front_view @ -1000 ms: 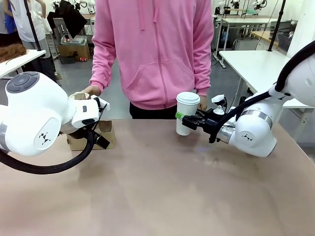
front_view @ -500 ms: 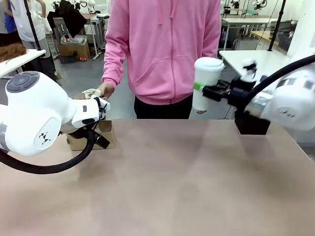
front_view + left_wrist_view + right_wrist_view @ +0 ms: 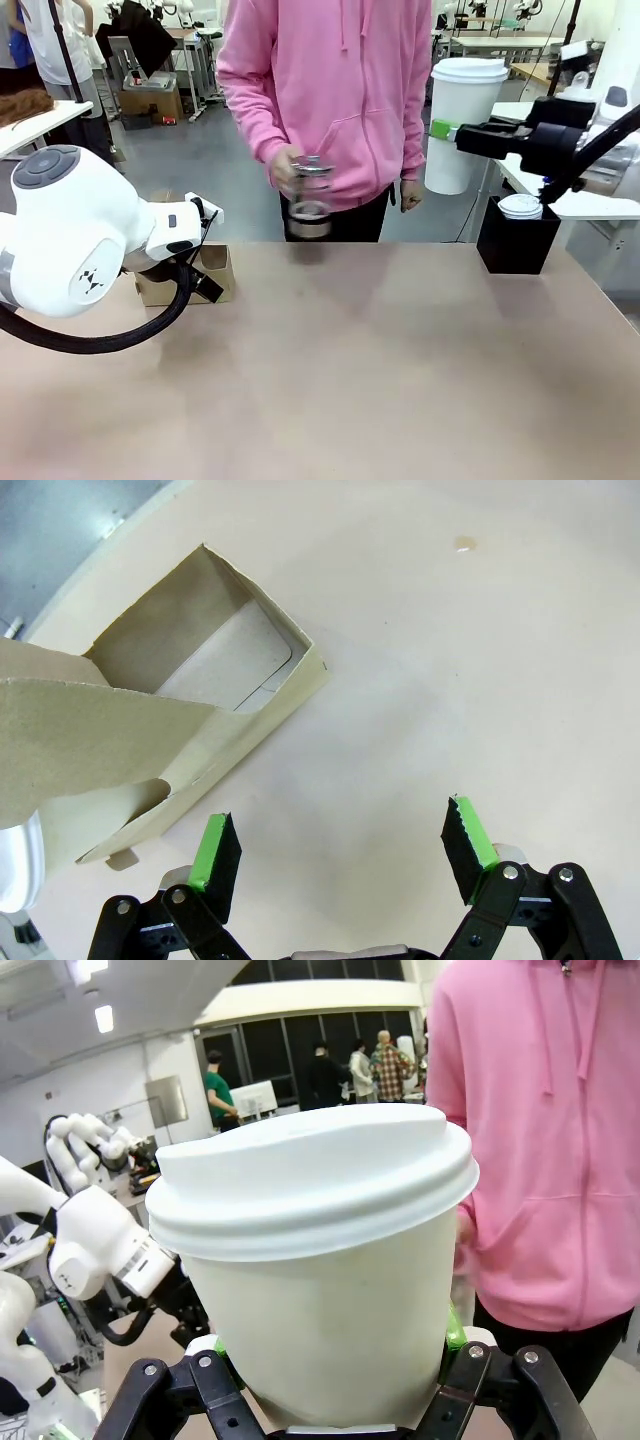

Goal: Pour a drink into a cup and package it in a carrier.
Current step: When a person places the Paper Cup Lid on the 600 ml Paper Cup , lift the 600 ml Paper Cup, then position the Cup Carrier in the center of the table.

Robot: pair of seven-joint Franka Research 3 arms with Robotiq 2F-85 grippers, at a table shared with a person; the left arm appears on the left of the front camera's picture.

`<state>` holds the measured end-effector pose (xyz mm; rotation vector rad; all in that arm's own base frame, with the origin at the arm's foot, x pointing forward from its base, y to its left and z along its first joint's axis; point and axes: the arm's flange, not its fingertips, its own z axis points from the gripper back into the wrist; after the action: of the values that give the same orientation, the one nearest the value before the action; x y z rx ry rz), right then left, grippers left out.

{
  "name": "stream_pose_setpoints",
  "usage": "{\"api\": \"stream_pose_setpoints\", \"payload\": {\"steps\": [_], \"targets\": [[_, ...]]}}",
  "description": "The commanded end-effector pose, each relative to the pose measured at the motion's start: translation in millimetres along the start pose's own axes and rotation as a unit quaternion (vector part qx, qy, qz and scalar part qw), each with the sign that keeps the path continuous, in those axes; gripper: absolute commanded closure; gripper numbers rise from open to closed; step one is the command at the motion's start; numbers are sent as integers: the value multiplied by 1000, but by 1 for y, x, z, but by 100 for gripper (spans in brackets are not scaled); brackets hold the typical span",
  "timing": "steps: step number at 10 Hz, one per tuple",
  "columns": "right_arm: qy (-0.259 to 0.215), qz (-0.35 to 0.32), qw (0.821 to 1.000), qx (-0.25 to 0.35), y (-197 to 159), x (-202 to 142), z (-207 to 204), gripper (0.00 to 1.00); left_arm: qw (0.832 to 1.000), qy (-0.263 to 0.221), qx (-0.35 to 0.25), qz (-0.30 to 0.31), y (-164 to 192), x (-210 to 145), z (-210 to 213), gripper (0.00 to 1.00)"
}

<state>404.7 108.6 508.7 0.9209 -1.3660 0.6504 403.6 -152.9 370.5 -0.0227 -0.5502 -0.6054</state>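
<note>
**Front view.** The right gripper (image 3: 447, 131) pinches the cup (image 3: 463, 125) at mid-height, green pads on its sides. It holds the cup upright, high in the air over the right part of the table, which likely keeps the contents level. A white lid (image 3: 469, 70) caps the cup, so it looks ready to be packed. The carrier (image 3: 190, 278) sits at the far left edge, partly behind the left arm (image 3: 70, 250), well apart from the cup. The person's hand (image 3: 283, 165) holds the jug (image 3: 310, 195) above the middle of the far edge, with the drink (image 3: 308, 212) showing as a dark band low inside it. A black box (image 3: 515, 245) stands at the far right edge with a stack of white lids in it. No brand or writing can be read.

**Left wrist view.** The left gripper (image 3: 342, 845) hangs over bare table (image 3: 450, 640), fingers spread wide and holding nothing. The carrier (image 3: 200, 695) lies just beside it with an open slot facing up, so I judge the arm is placed there to steady it. Its cardboard is plain.

**Right wrist view.** The right gripper (image 3: 330, 1348) is clamped on the cup (image 3: 320, 1270), fingers pressed to both sides below the lid (image 3: 310, 1175). The cup is plain white, with no label. The pink hoodie (image 3: 540, 1160) is close behind.
</note>
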Motion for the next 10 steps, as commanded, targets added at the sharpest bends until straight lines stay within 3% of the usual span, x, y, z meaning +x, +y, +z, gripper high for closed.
{"api": "stream_pose_setpoints", "payload": {"steps": [1, 10], "targets": [[15, -20, 1000, -2, 6, -1, 1, 20, 1000, 0, -1, 1, 1, 0, 0, 0], [3, -5, 1000, 1, 5, 1, 1, 20, 1000, 0, -1, 1, 1, 0, 0, 0]]}}
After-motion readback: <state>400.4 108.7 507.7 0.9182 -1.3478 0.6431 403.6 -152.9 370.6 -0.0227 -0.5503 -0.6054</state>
